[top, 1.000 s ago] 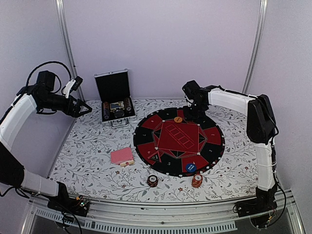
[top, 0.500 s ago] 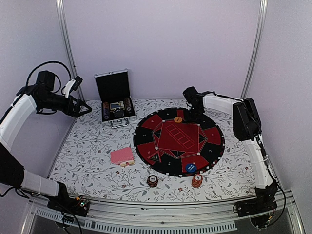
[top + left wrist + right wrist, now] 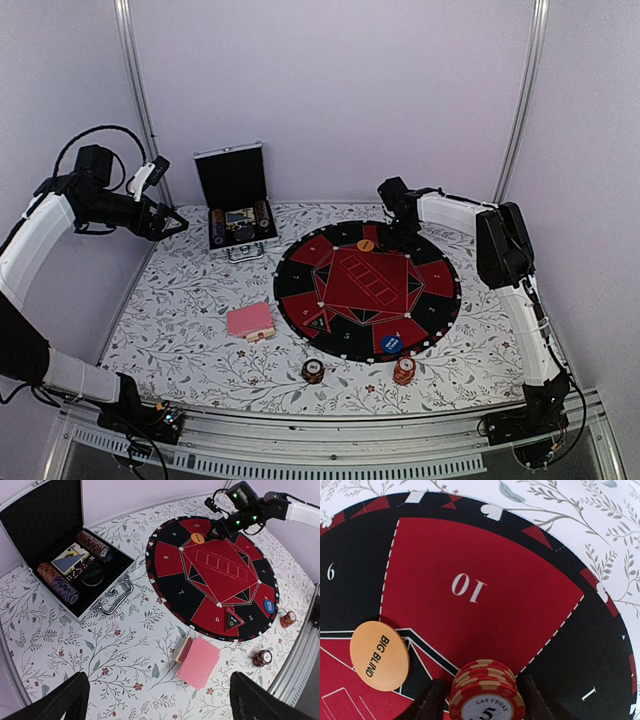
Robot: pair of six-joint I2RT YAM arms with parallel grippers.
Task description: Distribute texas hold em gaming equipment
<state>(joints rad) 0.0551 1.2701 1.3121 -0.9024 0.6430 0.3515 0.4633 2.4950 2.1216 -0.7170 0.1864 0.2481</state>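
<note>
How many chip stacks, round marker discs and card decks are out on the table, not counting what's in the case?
Chip stacks: 3 (dark red stack, orange stack, stack on the mat)
Round marker discs: 2 (BIG BLIND disc, blue disc)
Card decks: 1 (pink deck)
Total: 6

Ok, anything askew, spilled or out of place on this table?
Only the card deck beside the mat: its top cards look slid off the ones beneath, not squared. The chip stacks stand upright, nothing spilled.
</note>
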